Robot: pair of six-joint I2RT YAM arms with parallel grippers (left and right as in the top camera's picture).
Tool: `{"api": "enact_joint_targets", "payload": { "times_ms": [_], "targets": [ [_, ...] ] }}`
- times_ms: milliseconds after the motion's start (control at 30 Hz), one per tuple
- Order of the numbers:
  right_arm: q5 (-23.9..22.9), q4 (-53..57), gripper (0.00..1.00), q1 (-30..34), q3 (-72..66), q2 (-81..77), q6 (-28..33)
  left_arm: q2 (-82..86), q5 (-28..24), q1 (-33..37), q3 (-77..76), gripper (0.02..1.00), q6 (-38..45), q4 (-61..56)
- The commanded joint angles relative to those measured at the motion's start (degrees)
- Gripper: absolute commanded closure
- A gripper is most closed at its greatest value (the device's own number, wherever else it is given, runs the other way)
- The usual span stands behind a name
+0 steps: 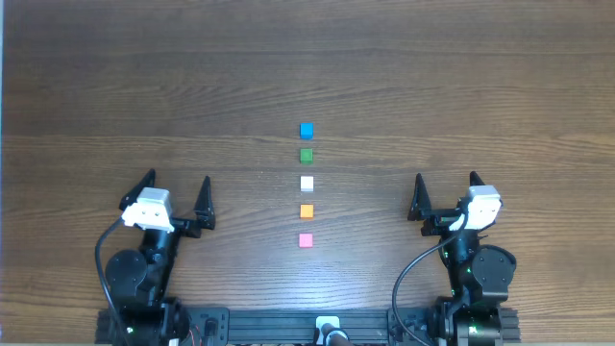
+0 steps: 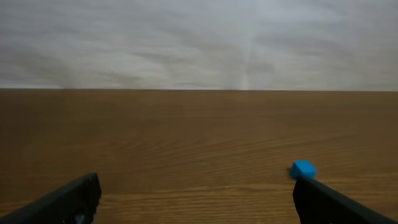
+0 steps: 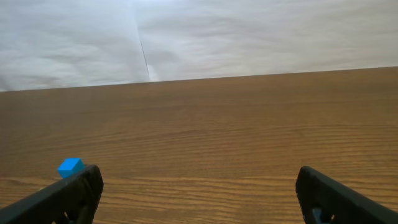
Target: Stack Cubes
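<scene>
Arms low at the near edge of the wooden table (image 1: 480,77), one on each side, and nothing is in either grasp. The left gripper (image 1: 177,179) has its jaws spread wide over bare wood, and the right gripper (image 1: 446,178) mirrors it, jaws just as wide. Between them, well apart from both, five cubes run in a straight line away from the bases, none touching its neighbour. Nearest is the pink cube (image 1: 306,240), then the orange cube (image 1: 307,210), then the white cube (image 1: 307,184), roughly level with the fingertips. Beyond that is the green cube (image 1: 307,156), and farthest out the blue cube (image 1: 307,130). Nothing stacked, every cube flat on the table. In the left wrist view the blue cube sits just past one finger (image 2: 323,202).
</scene>
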State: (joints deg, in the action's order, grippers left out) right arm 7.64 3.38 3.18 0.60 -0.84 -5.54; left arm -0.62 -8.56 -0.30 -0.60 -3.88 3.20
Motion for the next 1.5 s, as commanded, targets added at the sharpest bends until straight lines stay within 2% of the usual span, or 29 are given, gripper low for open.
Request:
{"api": "enact_joint_targets", "payload": {
  "times_ms": [33, 233, 400, 533, 633, 700, 833, 867, 1000, 1100, 1267, 1500],
  "targets": [
    [0.4, 0.3, 0.009, -0.3, -0.3, 0.5, 0.5, 0.2, -6.5, 0.2, -1.6, 0.018, -0.6, 0.3],
    [0.4, 0.3, 0.009, -0.3, -0.3, 0.5, 0.5, -0.4, -6.1, 0.1, -14.3, 0.018, -2.8, 13.6],
    [0.4, 0.3, 0.009, -0.3, -0.3, 0.5, 0.5, -5.9, -6.2, -0.7, -31.0, 0.02, -4.3, 29.7],
    [0.4, 0.3, 0.009, -0.3, -0.3, 0.5, 0.5, -13.2, -6.6, -3.8, -43.2, 0.018, -7.3, 42.1],
    [0.4, 0.3, 0.009, -0.3, -0.3, 0.5, 0.5, -21.2, -8.2, -8.9, -52.3, 0.018, -9.0, 51.4],
    [0.4, 0.3, 0.007, -0.3, -0.3, 0.5, 0.5, -27.6, -9.1, -14.8, -56.8, 0.018, -9.0, 52.4],
    [0.4, 0.3, 0.009, -0.3, -0.3, 0.5, 0.5, -35.8, -14.4, -25.4, -60.5, 0.018, -9.0, 52.5],
    [0.4, 0.3, 0.007, -0.3, -0.3, 0.5, 0.5, -39.9, -14.6, -31.4, -61.5, 0.018, -9.0, 52.4],
    [0.4, 0.3, 0.007, -0.3, -0.3, 0.5, 0.5, -47.7, -14.6, -38.9, -62.6, 0.018, -9.0, 51.5],
    [0.4, 0.3, 0.009, -0.3, -0.3, 0.5, 0.5, -53.9, -15.7, -41.4, -62.7, 0.018, -9.2, 50.6],
    [0.4, 0.3, 0.007, -0.3, -0.3, 0.5, 0.5, -63.8, -15.3, -42.4, -62.7, 0.018, -16.9, 50.7],
    [0.4, 0.3, 0.007, -0.3, -0.3, 0.5, 0.5, -75.5, -6.0, -44.1, -62.7, 0.02, -33.6, 50.6]
  ]
}}
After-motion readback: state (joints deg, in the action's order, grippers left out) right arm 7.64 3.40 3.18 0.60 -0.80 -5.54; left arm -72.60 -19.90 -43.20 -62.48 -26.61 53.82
